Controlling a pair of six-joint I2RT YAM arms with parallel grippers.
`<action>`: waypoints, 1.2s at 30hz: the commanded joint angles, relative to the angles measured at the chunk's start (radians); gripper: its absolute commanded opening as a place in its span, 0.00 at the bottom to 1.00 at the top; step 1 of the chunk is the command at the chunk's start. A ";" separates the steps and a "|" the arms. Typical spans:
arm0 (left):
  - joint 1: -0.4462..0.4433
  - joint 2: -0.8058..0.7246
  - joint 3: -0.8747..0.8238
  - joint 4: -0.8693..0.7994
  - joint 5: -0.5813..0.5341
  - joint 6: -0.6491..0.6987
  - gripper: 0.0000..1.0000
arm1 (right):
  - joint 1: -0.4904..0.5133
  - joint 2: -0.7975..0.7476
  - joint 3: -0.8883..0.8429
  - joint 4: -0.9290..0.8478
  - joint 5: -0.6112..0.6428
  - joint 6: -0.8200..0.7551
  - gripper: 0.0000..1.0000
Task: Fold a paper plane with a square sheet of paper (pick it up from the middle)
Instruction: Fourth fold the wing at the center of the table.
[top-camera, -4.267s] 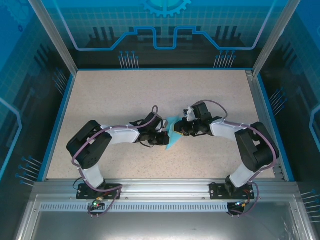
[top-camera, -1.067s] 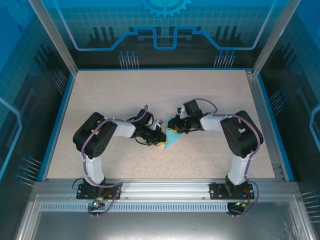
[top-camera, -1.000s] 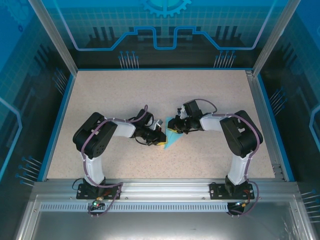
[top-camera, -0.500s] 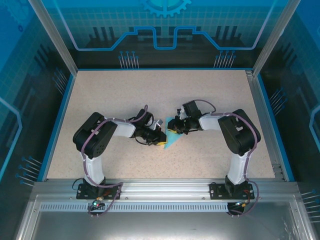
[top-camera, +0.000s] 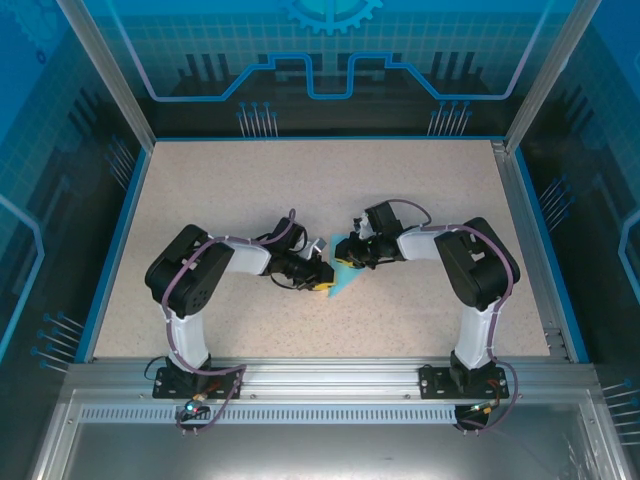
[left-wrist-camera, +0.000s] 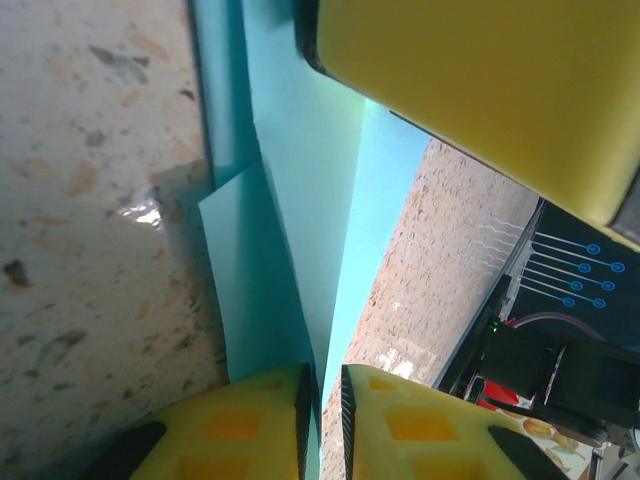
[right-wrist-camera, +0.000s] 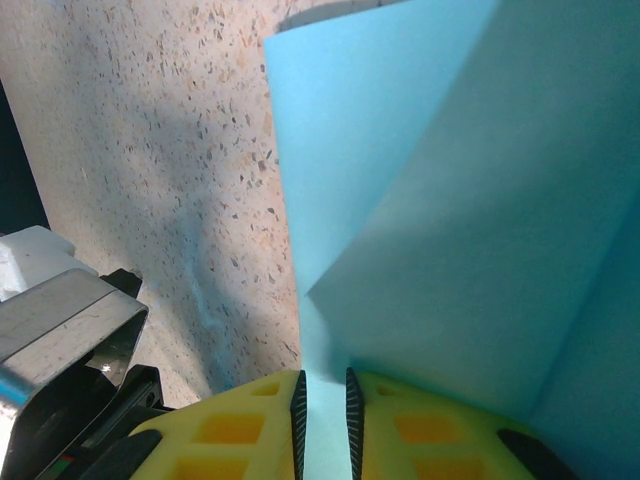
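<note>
The light-blue sheet of paper (top-camera: 341, 273), folded into a pointed wedge, lies at the middle of the table between both grippers. My left gripper (top-camera: 322, 282) is at its left edge. In the left wrist view the creased paper (left-wrist-camera: 300, 150) runs between the yellow fingers (left-wrist-camera: 250, 430) of this gripper (left-wrist-camera: 322, 385); the jaws stand slightly apart, with table showing beside the paper. My right gripper (top-camera: 352, 256) is at the paper's upper right. In the right wrist view its jaws (right-wrist-camera: 324, 395) close on a blue layer, and a folded flap (right-wrist-camera: 430, 180) rises ahead.
The speckled table (top-camera: 230, 200) has a blue raised rim (top-camera: 118, 240) and metal posts at the corners. A yellow finger of the right gripper (left-wrist-camera: 480, 80) hangs close above the paper in the left wrist view. The left gripper's metal body (right-wrist-camera: 60, 330) sits beside the paper.
The left jaws, shut on the paper a second ago, have parted a little. The right arm has crept slightly left; the paper stays in place.
</note>
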 joint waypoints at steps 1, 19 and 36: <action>0.004 -0.026 -0.018 -0.065 -0.031 0.001 0.20 | 0.008 0.051 -0.008 -0.030 0.019 -0.019 0.21; -0.016 -0.021 0.008 -0.151 -0.055 0.047 0.07 | 0.008 0.054 -0.017 -0.026 0.019 -0.018 0.21; -0.030 -0.047 0.022 -0.239 -0.067 0.080 0.12 | 0.009 0.069 -0.025 -0.027 0.019 -0.016 0.21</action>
